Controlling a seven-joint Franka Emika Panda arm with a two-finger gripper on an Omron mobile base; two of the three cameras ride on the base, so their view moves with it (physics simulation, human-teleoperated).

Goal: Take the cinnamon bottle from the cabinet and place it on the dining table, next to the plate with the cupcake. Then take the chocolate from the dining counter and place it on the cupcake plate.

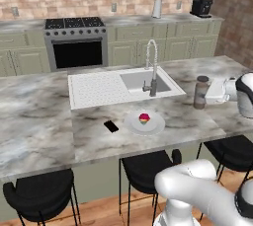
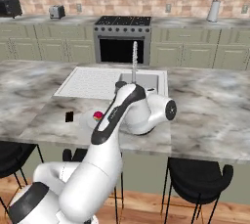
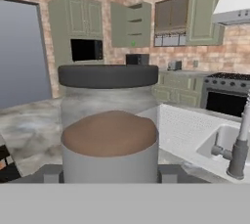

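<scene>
Left base view: marble dining table (image 1: pixel 39 116) before brick-walled kitchen.

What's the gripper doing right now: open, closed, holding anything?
Gripper: closed on the cinnamon bottle, held upright at the dining table, to the right of the plate with the cupcake.

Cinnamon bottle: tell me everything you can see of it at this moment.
The cinnamon bottle is a small upright cylinder with a clear-looking wall, brown powder inside, a pale band round its lower body and a dark grey cap. The gripper reaches in from its right side and is shut on it. It stands at the marble dining table, right of the sink; whether its base touches the top cannot be told.
</scene>
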